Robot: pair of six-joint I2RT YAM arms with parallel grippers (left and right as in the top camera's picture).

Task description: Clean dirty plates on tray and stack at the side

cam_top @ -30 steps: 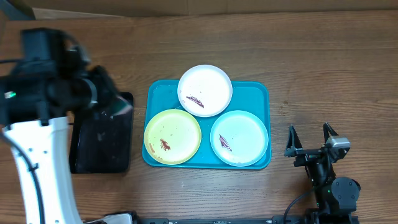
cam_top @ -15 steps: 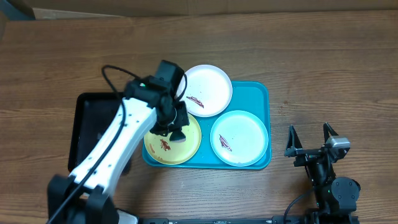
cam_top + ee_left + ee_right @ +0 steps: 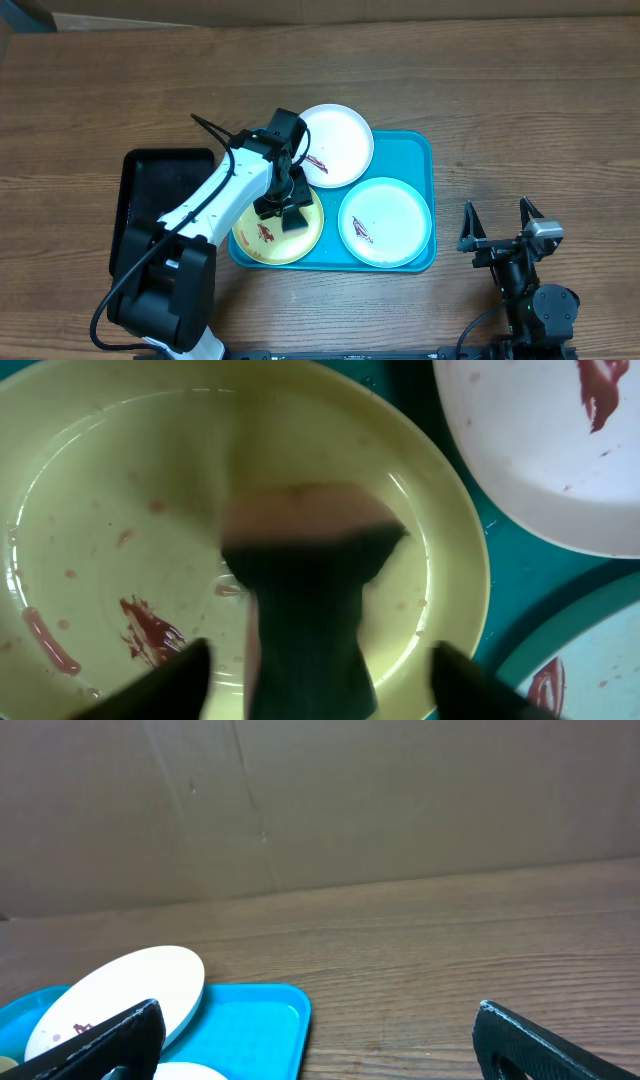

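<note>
Overhead, three round, glossy plastic plates sit smeared on the turquoise tray: yellow-green plate left, white plate over the far rim, mint plate right. The left gripper hovers over the yellow-green plate, fingers spread wide, with a blurred dark pad between them. The right gripper gapes empty over the wooden table.

Brown wooden table with long horizontal grain filling the overhead frame, strip of tan cardboard along its upper left edge, plain brown board behind the table across the upper half of the right wrist view, soft even light
</note>
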